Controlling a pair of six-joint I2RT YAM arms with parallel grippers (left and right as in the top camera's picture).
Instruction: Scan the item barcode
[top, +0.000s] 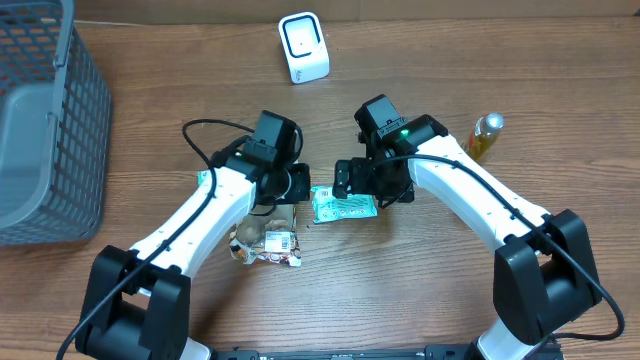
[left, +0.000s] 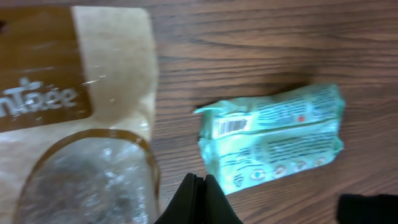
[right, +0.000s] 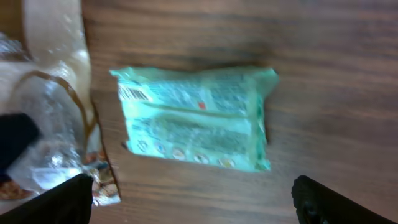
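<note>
1. Flat on the wooden table (top: 420, 290): green packet (top: 343, 206), printed side up, barcode (left: 230, 126) showing near its left end.
2. Just off the packet's left end, over the bare wood: left gripper (left: 194, 186), fingers pressed together with nothing visible between them.
3. Over the packet, one finger to either side of it: right gripper (right: 191, 186), spread wide, apart from the wrapper and holding nothing.
4. Just beside the packet on its left: brown-and-clear bag (top: 268, 240), lying flat, partly under the left arm; cannot tell whether touching the packet.
5. Well beyond the packet, toward the far edge of the table: white scanner (top: 303, 47), upright.
6. Well apart to the packet's right, past the right arm: small bottle (top: 485, 135) with yellowish contents.
7. Far to the packet's left, at the table's edge: grey mesh basket (top: 40, 130).
</note>
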